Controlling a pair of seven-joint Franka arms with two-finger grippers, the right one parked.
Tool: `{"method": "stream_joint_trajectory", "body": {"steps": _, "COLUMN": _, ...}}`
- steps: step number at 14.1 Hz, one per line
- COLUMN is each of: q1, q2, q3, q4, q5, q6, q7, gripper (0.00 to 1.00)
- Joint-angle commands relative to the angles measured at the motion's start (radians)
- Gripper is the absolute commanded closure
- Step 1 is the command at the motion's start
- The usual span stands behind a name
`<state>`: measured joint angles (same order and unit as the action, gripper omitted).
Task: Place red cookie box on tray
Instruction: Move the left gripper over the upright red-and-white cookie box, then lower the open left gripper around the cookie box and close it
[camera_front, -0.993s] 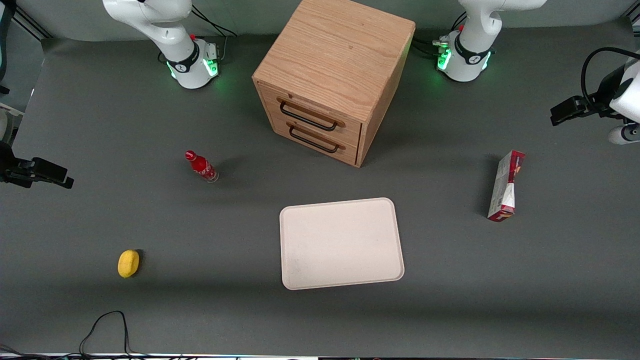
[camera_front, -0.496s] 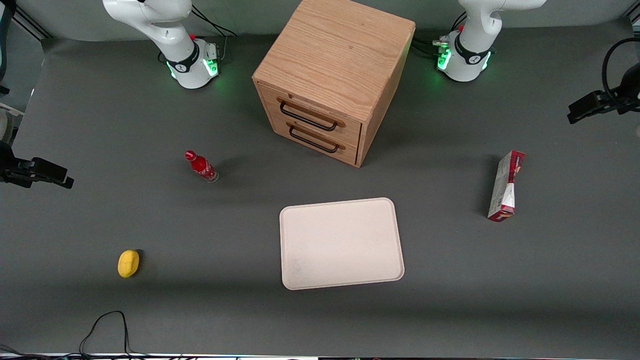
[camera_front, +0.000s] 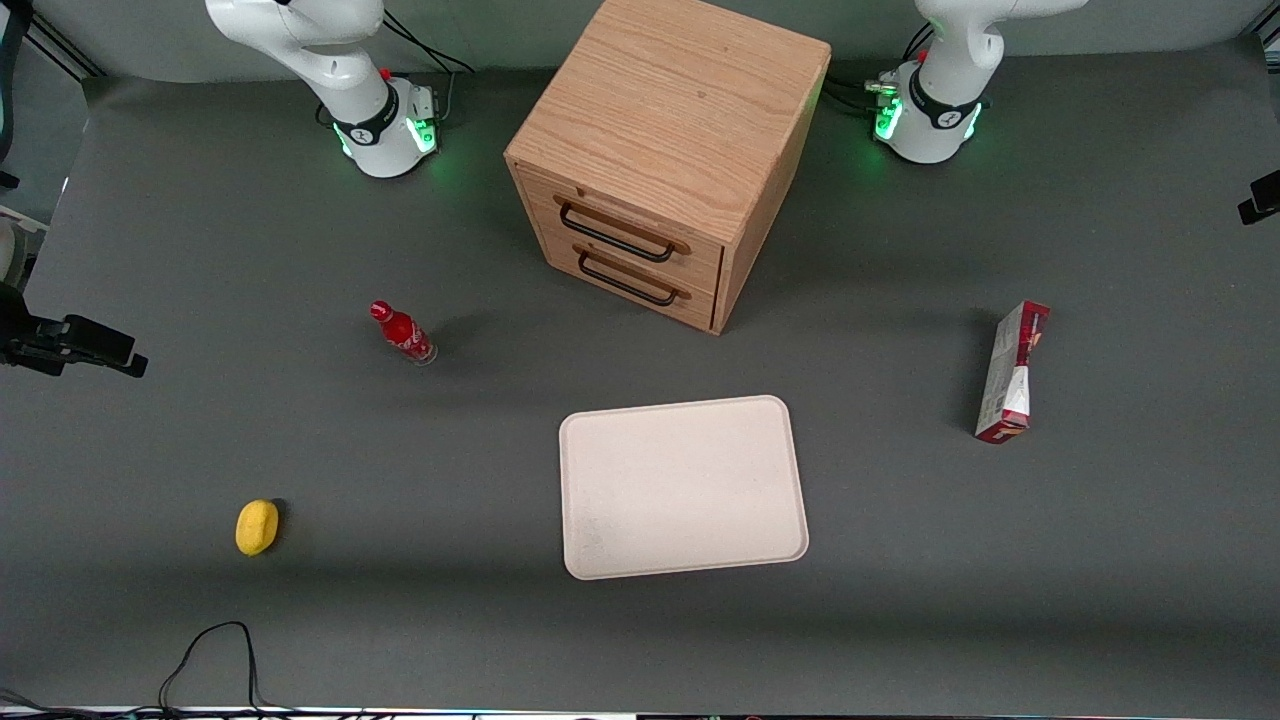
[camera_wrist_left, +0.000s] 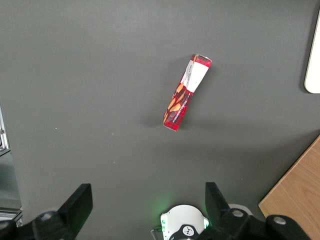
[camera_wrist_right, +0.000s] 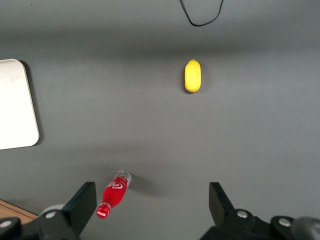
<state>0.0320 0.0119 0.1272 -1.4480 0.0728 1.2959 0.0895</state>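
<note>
The red cookie box (camera_front: 1012, 372) lies on its long side on the grey table toward the working arm's end, apart from the cream-white tray (camera_front: 683, 487), which holds nothing. In the left wrist view the box (camera_wrist_left: 186, 93) lies well below my gripper (camera_wrist_left: 148, 210) and ahead of it. The gripper's fingers (camera_wrist_left: 80, 205) stand wide open with nothing between them. A corner of the tray (camera_wrist_left: 314, 60) shows there too. In the front view only a black tip of the working arm's hand (camera_front: 1263, 197) shows at the frame edge, farther from the camera than the box.
A wooden two-drawer cabinet (camera_front: 665, 150) stands farther from the camera than the tray. A small red bottle (camera_front: 402, 332) and a yellow lemon (camera_front: 257, 527) sit toward the parked arm's end. The working arm's base (camera_front: 925, 115) glows green beside the cabinet.
The working arm's hand has slid outward toward the table end and now almost leaves the front view. The box, tray and other objects have not moved.
</note>
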Motion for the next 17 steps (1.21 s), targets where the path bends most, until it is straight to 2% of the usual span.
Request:
{"method": "stream_joint_trajectory", "body": {"steps": 1, "q1": -0.01, "q2": 0.022, "q3": -0.008, "q4": 0.04, "q5": -0.005, "q6": -0.078, "q7": 0.015, "gripper": 0.0}}
{"method": "stream_joint_trajectory", "body": {"steps": 4, "q1": -0.023, "q2": 0.013, "q3": -0.02, "q4": -0.014, "q5": -0.011, "q6": -0.073, "q7": 0.016, "gripper": 0.0}}
{"method": "stream_joint_trajectory", "body": {"steps": 7, "q1": -0.023, "q2": -0.019, "q3": -0.032, "q4": -0.157, "q5": -0.013, "q6": 0.018, "q7": 0.016, "gripper": 0.0}}
{"method": "stream_joint_trajectory", "body": {"steps": 11, "q1": -0.023, "q2": -0.134, "q3": -0.034, "q4": -0.493, "q5": -0.013, "q6": 0.303, "q7": 0.016, "gripper": 0.0}}
{"method": "stream_joint_trajectory", "body": {"steps": 17, "q1": -0.052, "q2": -0.09, "q3": -0.035, "q4": -0.802, "q5": -0.008, "q6": 0.753, "q7": 0.139, "gripper": 0.01}}
